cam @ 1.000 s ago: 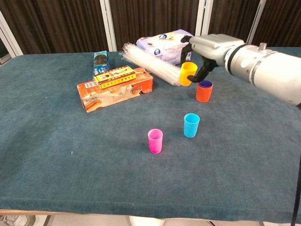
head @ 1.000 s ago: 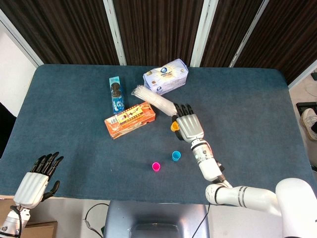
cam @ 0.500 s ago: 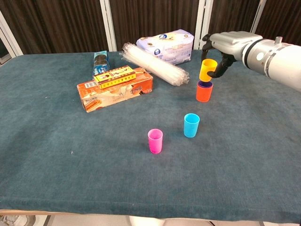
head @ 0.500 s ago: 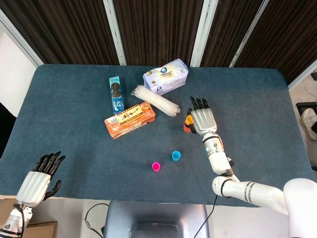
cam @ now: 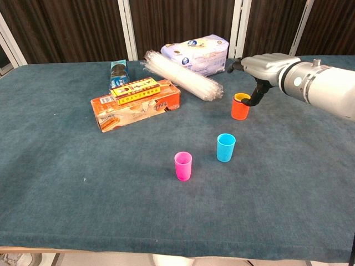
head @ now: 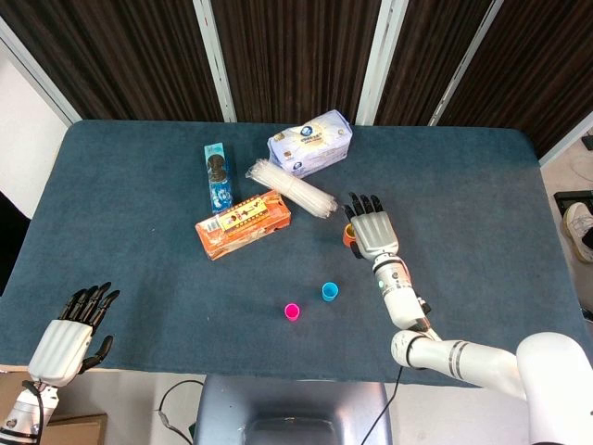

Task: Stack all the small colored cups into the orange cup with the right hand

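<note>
Yellow cup (cam: 241, 97) now seated inside orange cup (cam: 239, 110), right hand (cam: 260, 66) lowered, thumb still touching it, grasp unclear

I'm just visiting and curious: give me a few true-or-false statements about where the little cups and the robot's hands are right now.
1. The yellow cup sits inside the orange cup. True.
2. The blue cup is stacked in the pink cup. False: they stand apart on the table.
3. The right hand is over the orange cup. True.
4. The left hand holds a cup. False: it is over the table's edge, holding nothing.
</note>
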Robot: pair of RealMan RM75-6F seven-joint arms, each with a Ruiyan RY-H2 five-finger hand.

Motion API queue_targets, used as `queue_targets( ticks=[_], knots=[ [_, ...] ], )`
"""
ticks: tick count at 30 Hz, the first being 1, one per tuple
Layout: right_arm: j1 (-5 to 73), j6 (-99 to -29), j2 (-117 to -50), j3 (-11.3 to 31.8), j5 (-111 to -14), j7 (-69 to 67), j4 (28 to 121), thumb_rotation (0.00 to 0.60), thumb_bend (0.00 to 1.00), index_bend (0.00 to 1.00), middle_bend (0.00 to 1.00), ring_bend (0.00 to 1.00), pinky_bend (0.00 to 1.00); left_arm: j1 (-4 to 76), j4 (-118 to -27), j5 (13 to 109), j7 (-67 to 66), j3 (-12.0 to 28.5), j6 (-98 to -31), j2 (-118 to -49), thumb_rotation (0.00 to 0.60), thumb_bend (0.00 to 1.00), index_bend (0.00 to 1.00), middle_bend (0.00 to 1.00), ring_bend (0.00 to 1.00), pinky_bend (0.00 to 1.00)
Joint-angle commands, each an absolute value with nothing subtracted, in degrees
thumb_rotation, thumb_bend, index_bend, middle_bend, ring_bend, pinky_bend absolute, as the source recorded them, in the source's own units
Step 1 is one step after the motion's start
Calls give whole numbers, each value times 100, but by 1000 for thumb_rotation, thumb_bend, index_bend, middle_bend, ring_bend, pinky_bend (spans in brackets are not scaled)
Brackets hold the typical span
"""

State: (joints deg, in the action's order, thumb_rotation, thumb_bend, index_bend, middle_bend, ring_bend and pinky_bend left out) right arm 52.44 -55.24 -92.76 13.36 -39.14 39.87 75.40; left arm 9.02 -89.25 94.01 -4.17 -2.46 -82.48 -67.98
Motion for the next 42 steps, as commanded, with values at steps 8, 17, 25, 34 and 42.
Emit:
queue_targets(
  ticks=[8,17,25,34,42],
  knots=[
    [4437,-5848,-7634,503,-5835,3242,10101,600,490,82,0,0,0,893,-8940,9423,-444,-256,-8265,-6806,600,442,0,0,0,99],
    [4505,-5543,-7917,108,-5840,3787,9958,600,490,204,0,0,0,896,-8949,9465,-528,-283,-8250,-6842,600,442,0,0,0,99],
    [4666,-5309,-8529,243,-5437,3809,9322,600,491,303,0,0,0,916,-8932,9450,-465,-293,-8198,-6823,600,443,0,0,0,100],
    [4719,-5342,-8871,313,-5446,3758,9027,600,490,434,0,0,0,885,-8939,9483,-430,-301,-8275,-6794,600,442,0,0,0,99],
    [4725,-5433,-9050,395,-5450,3707,8891,600,491,565,33,0,0,886,-8941,9496,-437,-309,-8272,-6794,600,443,0,0,0,99]
  ],
)
